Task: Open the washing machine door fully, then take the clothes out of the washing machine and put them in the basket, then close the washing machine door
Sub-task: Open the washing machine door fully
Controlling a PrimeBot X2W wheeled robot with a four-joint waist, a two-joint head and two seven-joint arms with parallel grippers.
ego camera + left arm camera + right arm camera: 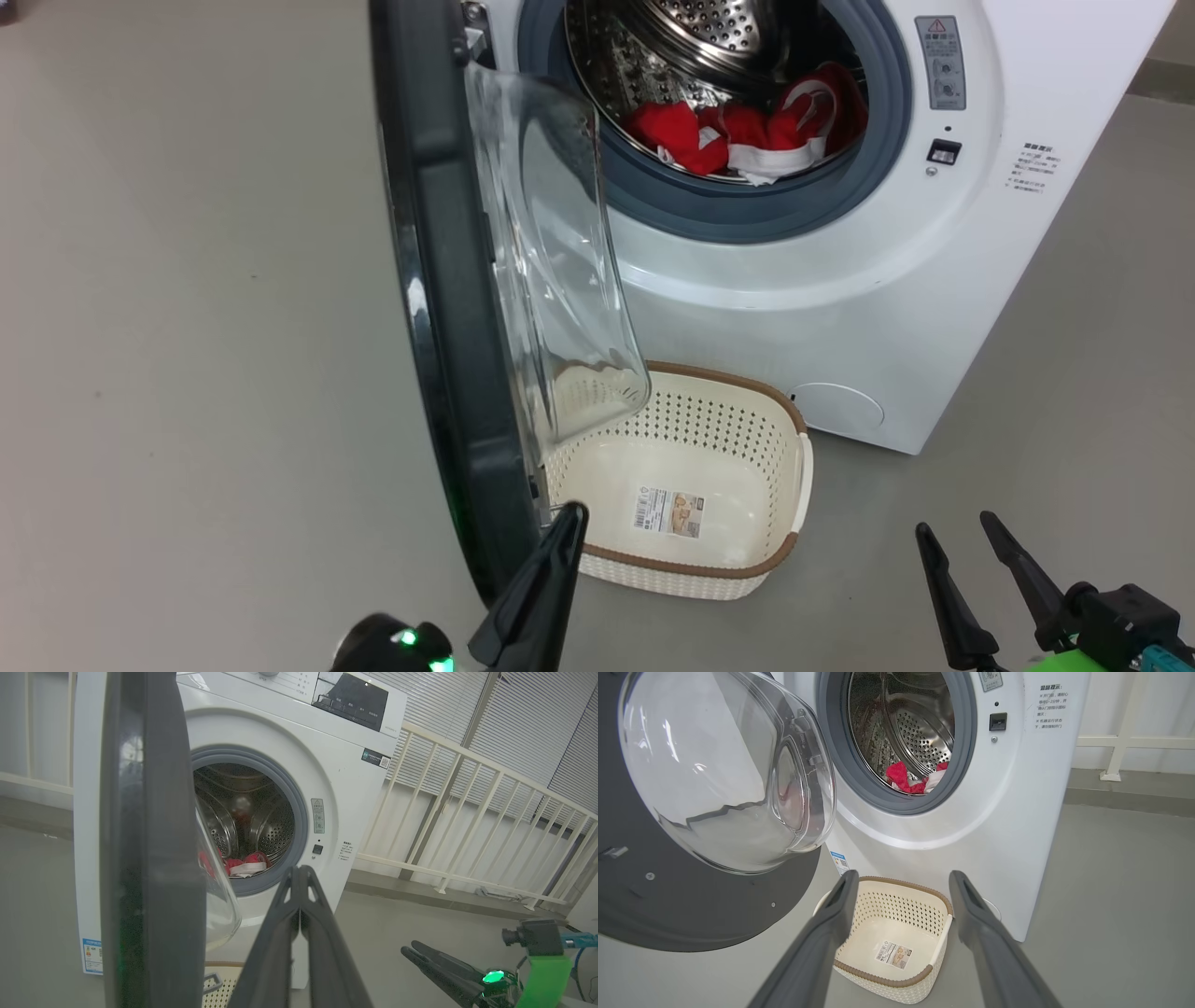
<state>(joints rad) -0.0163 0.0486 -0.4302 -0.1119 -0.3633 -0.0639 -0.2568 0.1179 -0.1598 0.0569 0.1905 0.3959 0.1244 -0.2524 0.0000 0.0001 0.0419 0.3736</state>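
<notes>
The washer (840, 308) is white and sits on the grey floor (187, 373). Its door (439, 280) stands open on the left side, and the head view sees it edge on. The door's black rim is on the left, and its clear glass bowl (551, 261) bulges to the right, toward the washer. The red clothes (747, 135) with white bits lie in a heap at the bottom of the steel drum (672, 37), just behind the grey rubber ring (747, 219). The basket (709, 565) sits on the floor right in front of the washer, under the round hole and close beside the bottom of the door. A paper sticker (668, 511) is on its bottom. The left gripper (571, 515) has its two dark fingers pressed flat together with nothing between them. Its tip is just beside the bottom edge of the door, by the near left corner of the basket. I cannot tell if it touches the door. The right gripper (955, 525) is low on the right, above the floor, well apart from the washer. Its fingers are spread wide and hold nothing.
</notes>
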